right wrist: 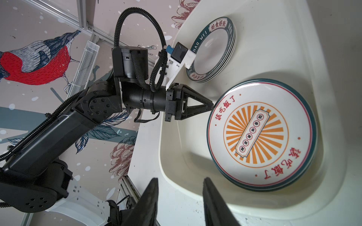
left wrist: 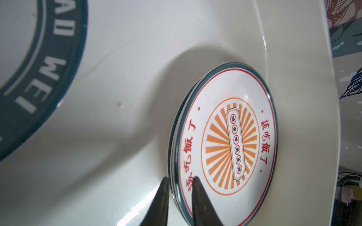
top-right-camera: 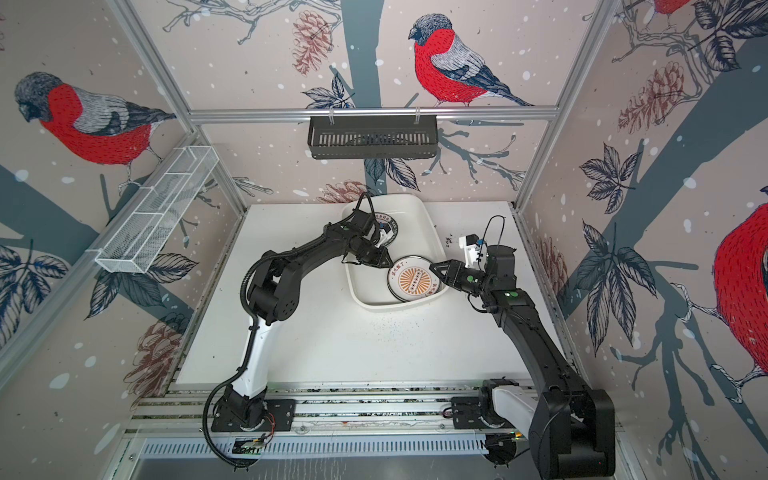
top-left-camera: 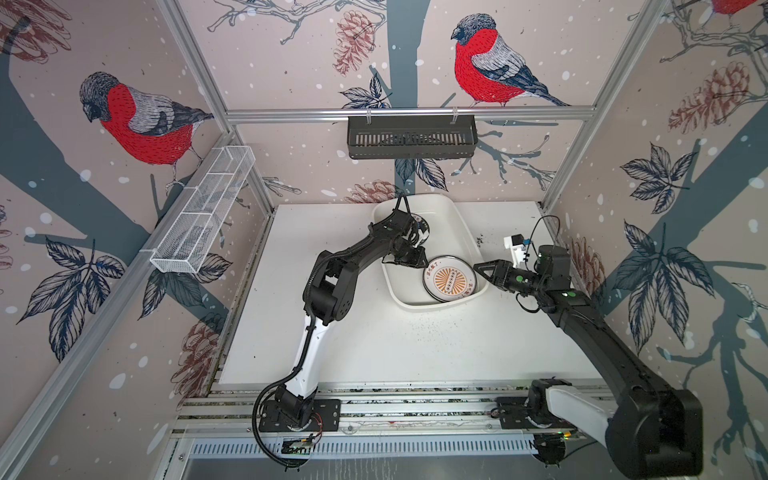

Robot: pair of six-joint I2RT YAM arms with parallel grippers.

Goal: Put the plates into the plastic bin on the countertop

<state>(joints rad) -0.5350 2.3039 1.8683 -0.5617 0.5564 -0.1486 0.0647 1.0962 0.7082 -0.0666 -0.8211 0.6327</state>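
Speckled tabletop (top-left-camera: pixel 395 345) carries the plastic bin (top-left-camera: pixel 449 232), with the plates (right wrist: pixel 212 50) stacked inside. Left claw (left wrist: pixel 180 179) sits slightly parted astride the top plate (left wrist: pixel 231 140)'s rim; right claw (right wrist: pixel 180 181) gapes empty. Stiff, glazed, probably slippery and breakable: pinch rims.

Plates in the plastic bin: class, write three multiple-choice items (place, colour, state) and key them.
1. Where is the sunburst plate stack relative to the plastic bin?
A beside it
B inside it
C beneath it
2. The sunburst rays are:
A orange
B blue
C purple
3. The right end effector is:
A shut on a plate
B open, empty
C shut on the rim

Key
1. B: the stack rests on the bin's floor.
2. A: the rays show orange.
3. B: its jaws stand apart, with nothing between them.
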